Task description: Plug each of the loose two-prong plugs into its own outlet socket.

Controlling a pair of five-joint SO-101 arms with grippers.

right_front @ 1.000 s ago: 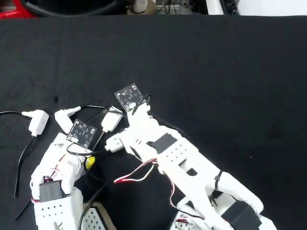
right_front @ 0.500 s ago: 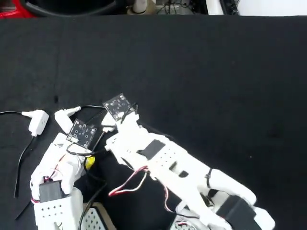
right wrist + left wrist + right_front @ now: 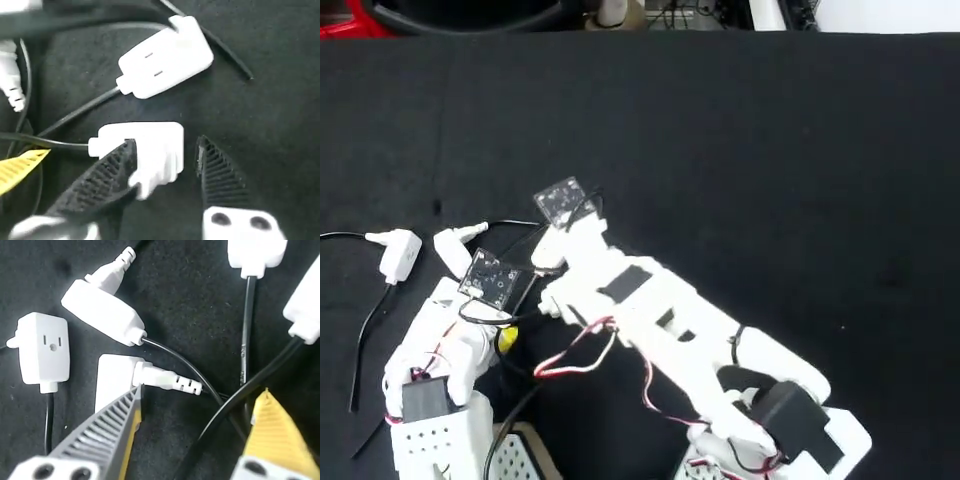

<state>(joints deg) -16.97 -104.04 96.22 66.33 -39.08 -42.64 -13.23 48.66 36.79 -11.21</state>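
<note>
In the left wrist view, a white outlet socket (image 3: 42,347) lies face up beside a white plug (image 3: 102,312) on a black cable. My left gripper (image 3: 200,392) is open over crossed cables, its grey finger (image 3: 105,430) next to a white plug body (image 3: 115,382). In the right wrist view, my right gripper (image 3: 167,145) is open around a white plug body (image 3: 155,147): one black finger (image 3: 107,175) overlaps it, the other stands apart. A second socket (image 3: 165,57) lies just beyond. From above, the socket (image 3: 398,255) and plug (image 3: 455,247) lie at the left.
Black cables (image 3: 220,405) cross between both grippers. The two arms are close together, the left arm (image 3: 440,360) beside the right arm (image 3: 650,310). The left gripper's yellow finger (image 3: 17,167) shows in the right wrist view. Black table (image 3: 770,150) stretches right and back.
The right arm has turned slightly, beside the left arm and the plugs between them. The left arm has stayed where it was.
</note>
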